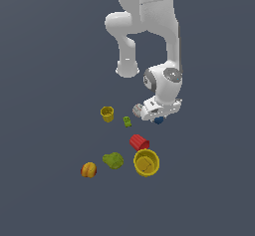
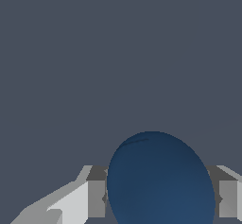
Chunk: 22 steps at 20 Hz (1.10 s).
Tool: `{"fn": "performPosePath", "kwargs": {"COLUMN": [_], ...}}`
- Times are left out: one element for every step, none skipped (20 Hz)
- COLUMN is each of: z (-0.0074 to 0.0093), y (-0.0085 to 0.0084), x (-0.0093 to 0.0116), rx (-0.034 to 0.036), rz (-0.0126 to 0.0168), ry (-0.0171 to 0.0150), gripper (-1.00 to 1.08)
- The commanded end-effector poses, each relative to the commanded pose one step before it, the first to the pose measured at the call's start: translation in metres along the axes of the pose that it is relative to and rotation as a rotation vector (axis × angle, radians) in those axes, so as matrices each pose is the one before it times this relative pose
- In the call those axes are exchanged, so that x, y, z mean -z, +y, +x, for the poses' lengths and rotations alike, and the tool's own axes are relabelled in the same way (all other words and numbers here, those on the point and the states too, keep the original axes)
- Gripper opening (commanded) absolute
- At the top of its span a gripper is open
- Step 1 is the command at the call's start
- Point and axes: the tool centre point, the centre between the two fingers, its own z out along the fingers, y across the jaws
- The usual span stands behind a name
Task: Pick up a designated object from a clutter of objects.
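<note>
No legible text, label, brand, number or sign on anything in either view.

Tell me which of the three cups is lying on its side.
The red cup, just above the large yellow cup in the exterior view. It is tipped over, ribbed side showing; both the large and the small yellow cup stand with mouths up.

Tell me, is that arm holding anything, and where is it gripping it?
The blue ball sits between the end effector's two fingers, one at each side. Whether they are squeezing it cannot be told.
</note>
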Motion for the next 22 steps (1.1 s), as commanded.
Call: {"fn": "performPosePath", "kwargs": {"z": [0.00025,0.0,0.0,0.0,0.0,0.0,0.0,0.0,0.0,-0.00004,0.00011,0.00032,0.00054,0.00076,0.00097,0.00119,0.0014,0.00162,0.00183,0.00205,0.00227,0.00247], "y": [0.00007,0.0,0.0,0.0,0.0,0.0,0.0,0.0,0.0,-0.00017,0.00011,0.00033,0.00056,0.00078,0.001,0.00122,0.00144,0.00165,0.00186,0.00207,0.00217,0.00249], "x": [-0.00078,0.0,0.0,0.0,0.0,0.0,0.0,0.0,0.0,0.00077,0.00023,0.00068,0.00113,0.00159,0.00204,0.00249,0.00294,0.00339,0.00383,0.00428,0.00463,0.00517], "rx": [-0.00009,0.0,0.0,0.0,0.0,0.0,0.0,0.0,0.0,0.00053,0.0,0.0,0.0,0.0,0.0,0.0,0.0,0.0,0.0,0.0,0.00029,0.0], "rz": [-0.00006,0.0,0.0,0.0,0.0,0.0,0.0,0.0,0.0,-0.00037,0.0,0.0,0.0,0.0,0.0,0.0,0.0,0.0,0.0,0.0,0.00059,0.0], "ry": [0.00068,0.0,0.0,0.0,0.0,0.0,0.0,0.0,0.0,0.00073,0.0,0.0,0.0,0.0,0.0,0.0,0.0,0.0,0.0,0.0,-0.00021,0.0], "gripper": [-1.0,-1.0,-1.0,-1.0,-1.0,-1.0,-1.0,-1.0,-1.0,-1.0,-1.0,-1.0,-1.0,-1.0,-1.0,-1.0,-1.0,-1.0,-1.0,-1.0,-1.0,-1.0]}}
